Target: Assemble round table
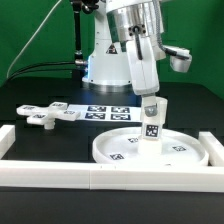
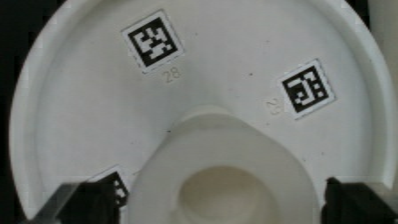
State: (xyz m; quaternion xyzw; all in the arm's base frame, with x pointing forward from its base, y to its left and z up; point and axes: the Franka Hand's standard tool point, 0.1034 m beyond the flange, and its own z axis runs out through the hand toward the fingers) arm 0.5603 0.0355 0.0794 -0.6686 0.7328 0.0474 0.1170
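The large rimmed round disc [image 1: 120, 150] lies near the front rail, and it fills the wrist view [image 2: 107, 110]. The short cylindrical post [image 1: 151, 128] stands upright on the disc's middle with a tag on its side; its top shows in the wrist view [image 2: 222, 185]. My gripper [image 1: 151, 103] is straight above the post, around its top end. The dark fingers [image 2: 80, 203] stand on either side of the post with a narrow gap on each side, so the gripper is open. The cross-shaped foot [image 1: 45, 116] lies flat at the exterior view's left.
The marker board [image 1: 105, 110] lies behind the disc in front of the robot base. A long white rail [image 1: 110, 178] runs along the front, with another rail [image 1: 5, 140] at the exterior view's left and a short one [image 1: 215, 145] at its right.
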